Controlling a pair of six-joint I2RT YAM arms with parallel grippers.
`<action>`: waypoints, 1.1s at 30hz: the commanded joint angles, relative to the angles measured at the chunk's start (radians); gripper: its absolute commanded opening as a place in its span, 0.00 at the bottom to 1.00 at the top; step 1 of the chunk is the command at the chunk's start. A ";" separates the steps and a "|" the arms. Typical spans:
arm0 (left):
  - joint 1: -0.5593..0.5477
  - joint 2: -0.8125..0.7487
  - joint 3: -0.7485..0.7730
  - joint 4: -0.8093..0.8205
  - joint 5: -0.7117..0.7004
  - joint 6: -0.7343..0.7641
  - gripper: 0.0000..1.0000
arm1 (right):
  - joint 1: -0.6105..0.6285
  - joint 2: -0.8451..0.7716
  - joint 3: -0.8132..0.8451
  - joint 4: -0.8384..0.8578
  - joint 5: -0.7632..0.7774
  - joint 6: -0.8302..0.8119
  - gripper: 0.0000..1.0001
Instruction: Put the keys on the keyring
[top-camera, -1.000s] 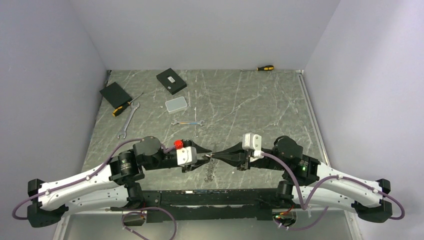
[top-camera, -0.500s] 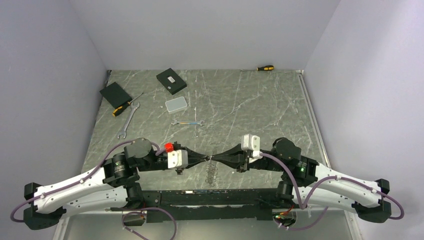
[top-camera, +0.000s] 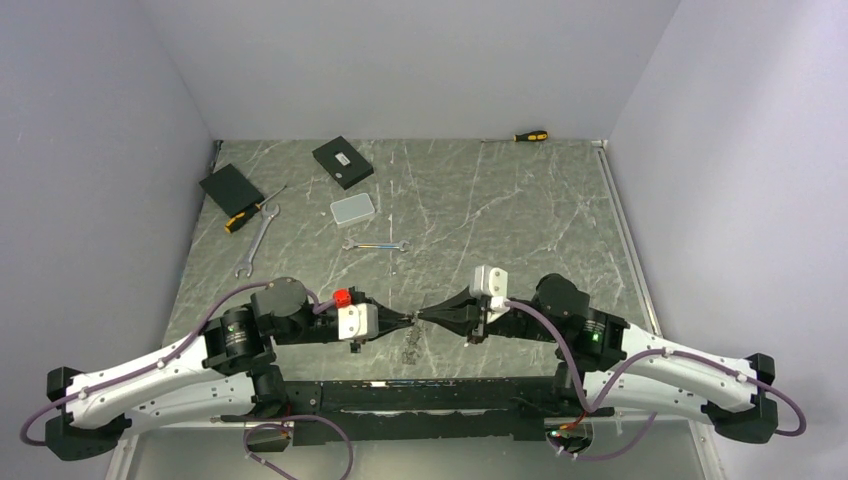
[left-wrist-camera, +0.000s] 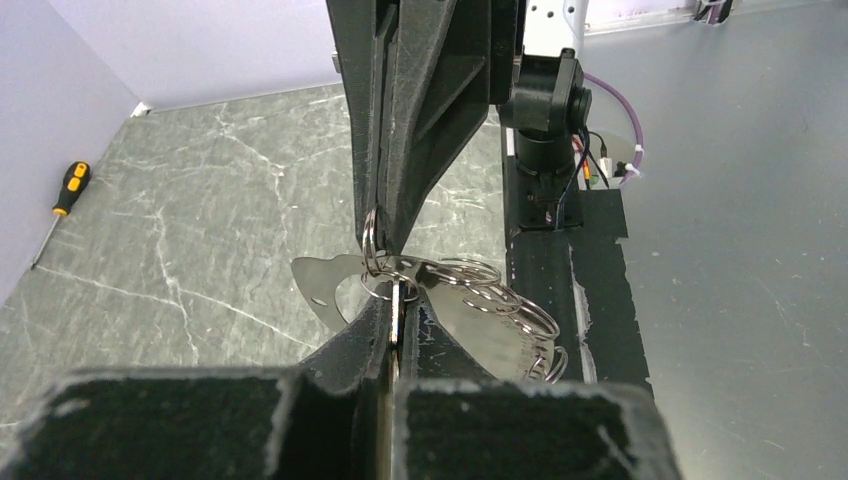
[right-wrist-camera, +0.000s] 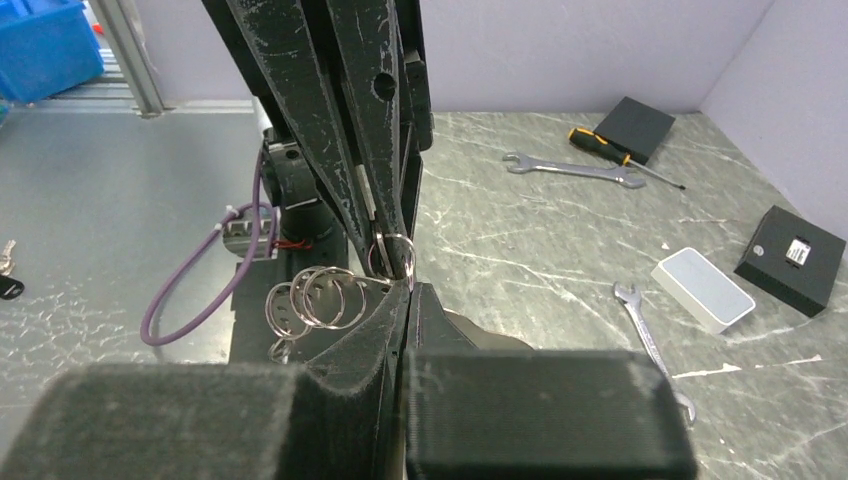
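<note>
My left gripper (top-camera: 411, 319) and right gripper (top-camera: 421, 317) meet tip to tip above the table's near edge. Both are shut on the keyring (top-camera: 411, 345), a flat silver plate with wire rings along its edge that hangs below them. In the left wrist view the left gripper (left-wrist-camera: 397, 305) pinches a thin silver piece edge-on, with a small ring (left-wrist-camera: 372, 240) at the right gripper's tips. The rings (left-wrist-camera: 500, 295) and the flat silver plate (left-wrist-camera: 325, 285) hang there. The right wrist view shows the right gripper (right-wrist-camera: 408, 290) shut below a ring (right-wrist-camera: 392, 250), with more rings (right-wrist-camera: 315, 295) beside it. No black-headed key shows clearly.
On the far table lie a small wrench (top-camera: 375, 245), a longer wrench (top-camera: 256, 240), two yellow-and-black screwdrivers (top-camera: 530, 136) (top-camera: 250, 212), two black boxes (top-camera: 342, 161) (top-camera: 230, 188) and a pale case (top-camera: 353, 209). The black base rail (top-camera: 420, 395) runs just below the grippers.
The left arm drew back to the left and the right arm followed, so the meeting point shifted slightly left. Both stay shut and the rings still hang between them.
</note>
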 joint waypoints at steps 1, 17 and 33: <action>-0.001 0.016 0.008 0.029 0.000 0.001 0.00 | 0.001 0.007 0.067 0.053 -0.019 0.015 0.00; -0.003 0.043 -0.056 0.074 -0.072 -0.027 0.00 | 0.001 -0.026 0.096 0.059 -0.062 0.047 0.00; -0.003 0.027 -0.063 0.006 -0.126 -0.013 0.22 | 0.001 -0.061 0.056 0.077 0.032 0.052 0.00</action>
